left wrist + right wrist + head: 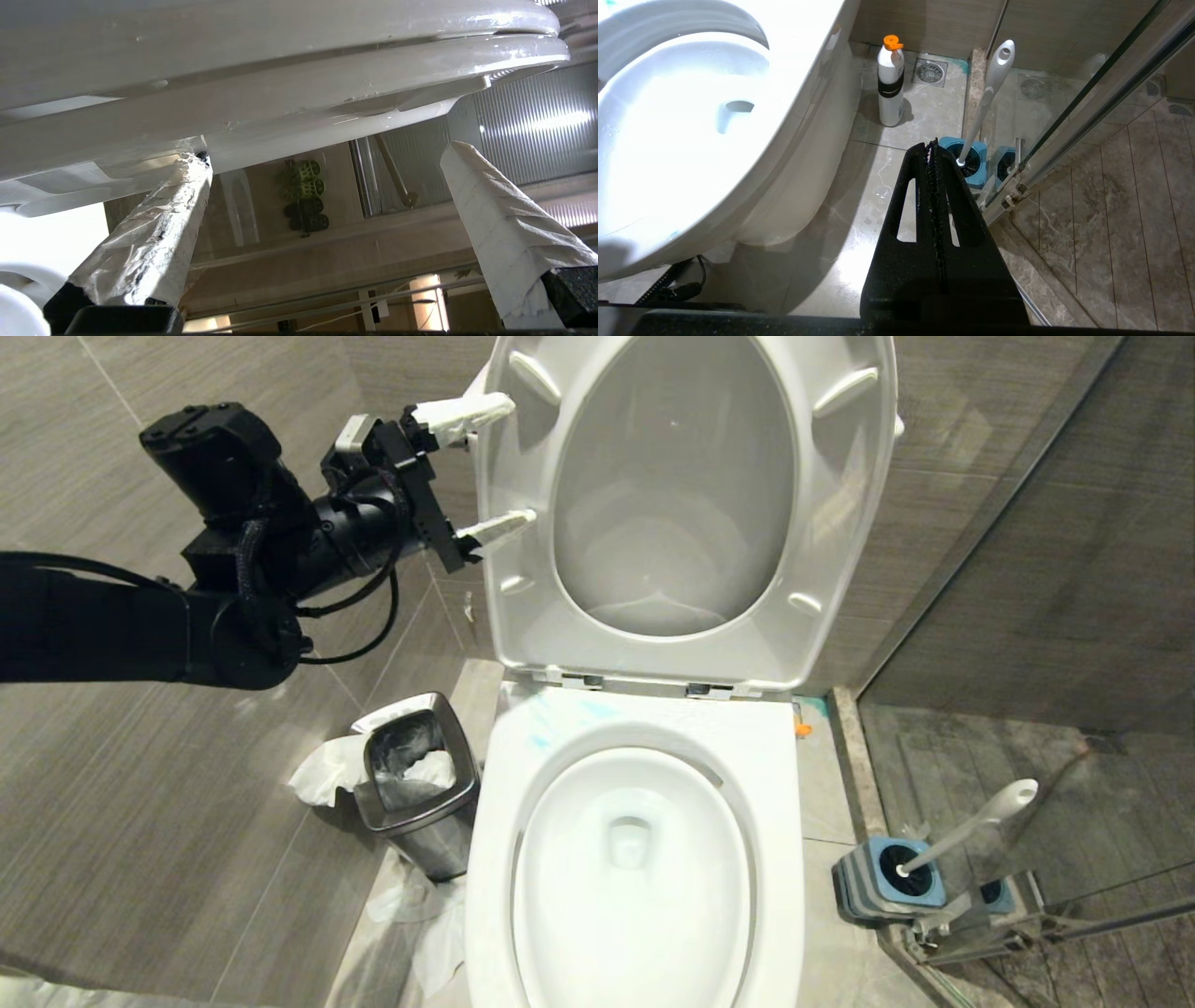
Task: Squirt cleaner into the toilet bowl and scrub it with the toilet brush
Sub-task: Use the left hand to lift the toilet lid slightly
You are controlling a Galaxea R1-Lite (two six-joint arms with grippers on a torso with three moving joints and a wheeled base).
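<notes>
The left gripper (481, 471) sits at the left edge of the raised seat and lid (691, 513), its paper-wrapped fingers (154, 242) spread wide with nothing between them — in the left wrist view one fingertip touches the seat's underside edge, the other stands apart. The toilet bowl (644, 737) lies open below, with faint turquoise smears of cleaner (560, 719) on the back left of its rim. The step in hand, by my reading, is finishing the lift of the seat and lid; neither squirting nor scrubbing looks under way.

The toilet brush (971, 831) stands in its blue holder (887, 887) on the floor by the glass shower partition (1092, 107), off the bowl's right side. A white bottle with an orange cap (891, 84) stands on the floor beside the bowl's base, towards the back wall. The right gripper (934, 149) hangs low on that side, jaws pressed together and empty.

Next, one gripper probably has to reach that bottle or the brush handle — the left must first draw clear of the seat without tipping it down.
</notes>
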